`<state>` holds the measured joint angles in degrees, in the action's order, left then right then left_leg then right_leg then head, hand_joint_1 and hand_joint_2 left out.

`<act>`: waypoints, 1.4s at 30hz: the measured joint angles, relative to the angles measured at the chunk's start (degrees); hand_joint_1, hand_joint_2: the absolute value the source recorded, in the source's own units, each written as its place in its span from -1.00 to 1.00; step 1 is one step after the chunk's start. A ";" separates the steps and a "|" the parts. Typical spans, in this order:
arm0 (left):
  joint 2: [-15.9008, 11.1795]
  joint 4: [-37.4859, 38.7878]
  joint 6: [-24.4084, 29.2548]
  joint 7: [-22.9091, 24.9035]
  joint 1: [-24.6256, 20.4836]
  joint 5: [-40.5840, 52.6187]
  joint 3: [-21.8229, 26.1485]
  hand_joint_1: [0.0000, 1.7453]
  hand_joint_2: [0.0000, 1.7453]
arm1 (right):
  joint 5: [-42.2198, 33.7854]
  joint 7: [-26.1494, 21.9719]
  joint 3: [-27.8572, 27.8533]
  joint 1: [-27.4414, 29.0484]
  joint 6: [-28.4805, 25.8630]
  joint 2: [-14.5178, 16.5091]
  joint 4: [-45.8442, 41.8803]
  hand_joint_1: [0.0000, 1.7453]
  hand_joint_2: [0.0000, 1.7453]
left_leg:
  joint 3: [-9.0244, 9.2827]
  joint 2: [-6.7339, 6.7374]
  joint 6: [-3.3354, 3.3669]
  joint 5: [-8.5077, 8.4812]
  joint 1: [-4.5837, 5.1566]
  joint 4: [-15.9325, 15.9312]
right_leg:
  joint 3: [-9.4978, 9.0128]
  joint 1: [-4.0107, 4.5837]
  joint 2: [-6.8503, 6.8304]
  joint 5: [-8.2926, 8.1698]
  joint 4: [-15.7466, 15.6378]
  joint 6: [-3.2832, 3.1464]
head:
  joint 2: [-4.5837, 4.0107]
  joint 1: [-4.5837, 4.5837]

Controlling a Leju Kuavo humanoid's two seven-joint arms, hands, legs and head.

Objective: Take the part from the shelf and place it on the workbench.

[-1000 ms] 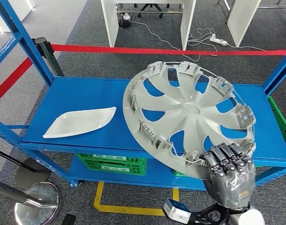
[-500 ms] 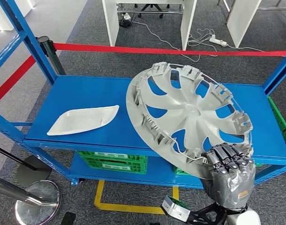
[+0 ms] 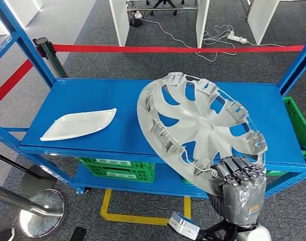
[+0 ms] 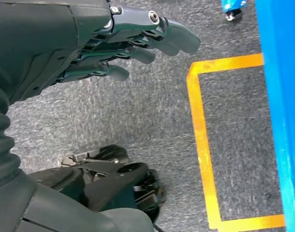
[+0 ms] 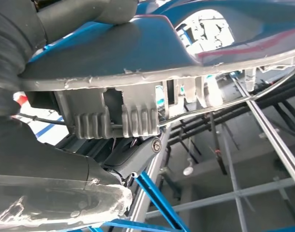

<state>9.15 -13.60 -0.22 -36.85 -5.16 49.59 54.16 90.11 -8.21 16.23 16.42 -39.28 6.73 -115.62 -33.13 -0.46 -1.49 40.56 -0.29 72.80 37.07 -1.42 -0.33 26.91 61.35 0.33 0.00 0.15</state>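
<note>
Right hand [image 3: 240, 193] grips the hubcap [image 3: 200, 131] by its near rim, tilted up off the blue shelf [image 3: 87, 98]; left hand [image 4: 113, 43] hangs slack, holding nothing; pickup looks done, carrying to the workbench remains.

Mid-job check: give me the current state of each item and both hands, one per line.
Wheel cover: tilted, near rim gripped by the right hand, far side over the shelf.
White panel: lying flat on the blue shelf, untouched.
Right hand: fingers curled over the wheel cover's rim.
Left hand: hanging over the floor, holding nothing, fingers apart.
Green crate: on the lower shelf.
</note>
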 joint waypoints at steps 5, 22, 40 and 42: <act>-0.06 0.00 0.56 0.08 -0.58 1.87 -0.27 -1.00 1.00 | 0.00 6.14 3.92 0.28 0.00 -1.75 0.52 1.00 1.00 | 7.60 0.17 2.22 -7.20 1.05 -14.98 | 0.95 0.35 -0.08 -1.92 -0.41 0.43 | 0.00 -0.03; 2.29 0.01 1.57 2.27 -2.63 6.80 -4.28 -1.00 1.00 | -0.08 1.62 5.85 4.02 -0.11 -4.07 -2.49 1.00 1.00 | -1.97 0.44 2.26 -17.43 1.37 -15.91 | -11.44 0.97 0.21 5.46 -5.76 1.28 | 0.00 -0.09; 3.90 0.02 3.59 3.02 -4.27 8.01 -7.27 -1.00 1.00 | 0.03 -10.66 -1.61 6.53 -0.11 1.83 -11.56 1.00 1.00 | 5.85 0.45 2.34 -11.25 0.25 -17.69 | -1.87 0.56 -0.27 -0.47 -3.03 1.88 | 0.00 0.22; 4.09 0.02 3.57 3.09 -4.27 8.02 -7.48 -1.00 1.00 | 0.02 -11.03 -2.23 6.86 -0.11 2.10 -12.05 1.00 1.00 | 4.36 0.62 3.22 -12.57 0.22 -17.89 | -0.04 0.52 0.02 4.81 1.83 2.19 | 0.00 0.08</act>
<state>13.23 -13.58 3.36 -33.76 -9.43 57.61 46.68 90.13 -19.24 14.00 23.29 -39.39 8.83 -127.67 -28.77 0.17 1.73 27.99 -0.07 54.90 37.03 -0.90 -0.30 31.72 63.18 2.52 0.00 0.23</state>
